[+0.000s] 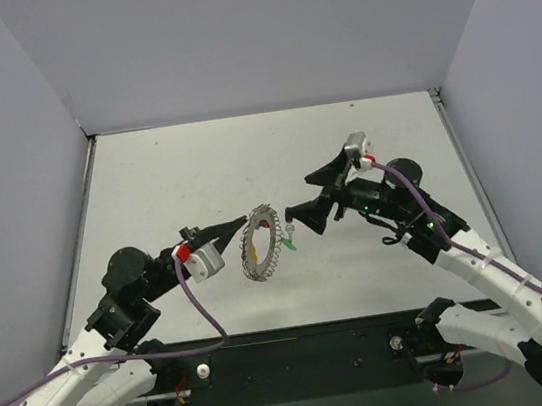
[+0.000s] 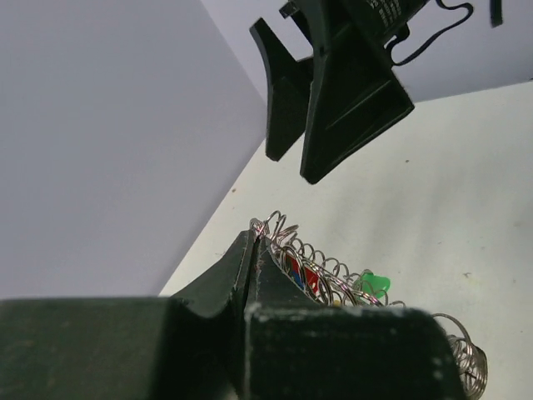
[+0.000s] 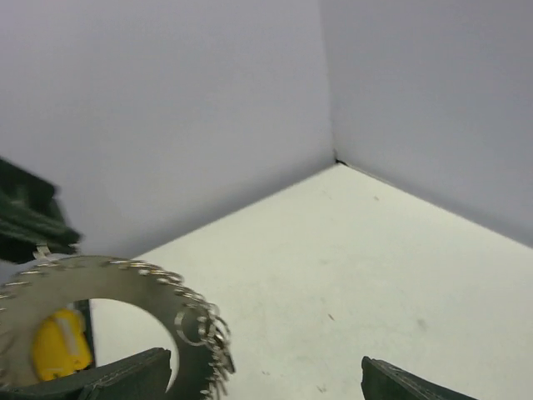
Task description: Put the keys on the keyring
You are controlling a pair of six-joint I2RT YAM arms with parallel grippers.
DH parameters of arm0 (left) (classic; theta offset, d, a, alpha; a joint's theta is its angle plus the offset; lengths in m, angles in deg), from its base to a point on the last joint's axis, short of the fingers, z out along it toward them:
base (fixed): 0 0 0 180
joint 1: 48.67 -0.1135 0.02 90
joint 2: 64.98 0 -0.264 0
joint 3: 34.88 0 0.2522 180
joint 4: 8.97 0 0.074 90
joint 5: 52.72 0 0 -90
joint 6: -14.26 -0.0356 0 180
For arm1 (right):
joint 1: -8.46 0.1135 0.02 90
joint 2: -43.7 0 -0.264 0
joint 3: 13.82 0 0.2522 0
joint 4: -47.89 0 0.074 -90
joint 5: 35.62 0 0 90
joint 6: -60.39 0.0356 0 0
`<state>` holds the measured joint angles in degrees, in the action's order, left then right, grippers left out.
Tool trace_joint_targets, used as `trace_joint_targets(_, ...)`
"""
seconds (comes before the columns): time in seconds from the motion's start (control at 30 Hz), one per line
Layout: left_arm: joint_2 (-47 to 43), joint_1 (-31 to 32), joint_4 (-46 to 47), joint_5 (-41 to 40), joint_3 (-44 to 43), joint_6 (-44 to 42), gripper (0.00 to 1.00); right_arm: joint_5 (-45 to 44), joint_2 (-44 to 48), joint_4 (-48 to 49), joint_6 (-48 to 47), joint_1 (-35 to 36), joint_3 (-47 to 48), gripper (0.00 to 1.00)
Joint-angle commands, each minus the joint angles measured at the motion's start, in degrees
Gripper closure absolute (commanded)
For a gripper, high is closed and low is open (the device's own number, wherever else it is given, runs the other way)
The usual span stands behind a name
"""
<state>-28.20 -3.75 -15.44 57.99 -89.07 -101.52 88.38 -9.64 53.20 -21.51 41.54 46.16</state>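
Silvery coil-rimmed keyring [image 1: 260, 242] upright; red, blue, yellow keys [image 2: 301, 272] on it; green key [image 1: 288, 245] beside rim.

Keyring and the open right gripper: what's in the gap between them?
A green key dangles off the keyring on the side facing the right gripper. Otherwise the gap is bare. The top view shows it best.

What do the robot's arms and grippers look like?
The left arm and right arm have white lower shells and black joints, a purple cable along each, and a silver block with a red cap at the wrist. The left gripper and right gripper have black, wedge-shaped fingers.
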Motion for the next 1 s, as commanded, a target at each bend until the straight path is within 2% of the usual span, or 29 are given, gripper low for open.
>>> trace_joint_targets(0.0,-0.74,0.07,0.37,-11.38,-1.93,-1.21,1.0,-15.44,-8.69,-11.32,1.13,0.32,7.04,0.0)
trace_joint_targets(0.07,-0.56,0.07,-2.09,-14.72,-2.38,2.56,1.0,-18.69,-14.58,-14.05,3.06,0.75,8.79,0.0)
trace_joint_targets(0.1,-0.56,0.07,-2.54,-19.87,-2.55,4.23,1.0,-20.97,-16.69,-14.41,3.5,0.93,9.33,0.0)
trace_joint_targets(0.13,-0.39,-0.01,-3.59,-21.66,-2.99,6.42,1.0,-22.82,-20.88,-16.41,4.37,1.63,10.29,0.0)
trace_joint_targets(0.2,0.05,-0.19,-7.19,-26.57,-3.52,7.4,1.0,-25.89,-25.3,-18.45,5.08,1.9,13.09,0.0)
trace_joint_targets(0.3,1.45,-1.15,-13.26,-29.58,-5.19,8.72,1.0,-28.81,-33.74,-23.45,5.26,2.52,17.92,0.04)
trace_joint_targets(0.47,2.07,-6.07,-15.12,-24.34,-4.58,12.77,1.0,-28.28,-47.72,-30.4,4.03,2.69,25.58,0.28)
trace_joint_targets(0.6,1.46,-10.11,-14.23,-21.86,-3.7,14.53,1.0,-29.78,-53.0,-32.6,4.73,2.87,28.14,0.31)
trace_joint_targets(0.8,1.81,-11.35,-13.79,-20.71,-3.78,15.32,1.0,-28.11,-58.53,-33.31,5.61,3.39,29.81,0.42)
trace_joint_targets(0.97,1.98,-11.7,-13.79,-19.22,-3.7,15.5,1.0,-28.81,-60.65,-33.4,6.14,4.8,30.95,0.46)
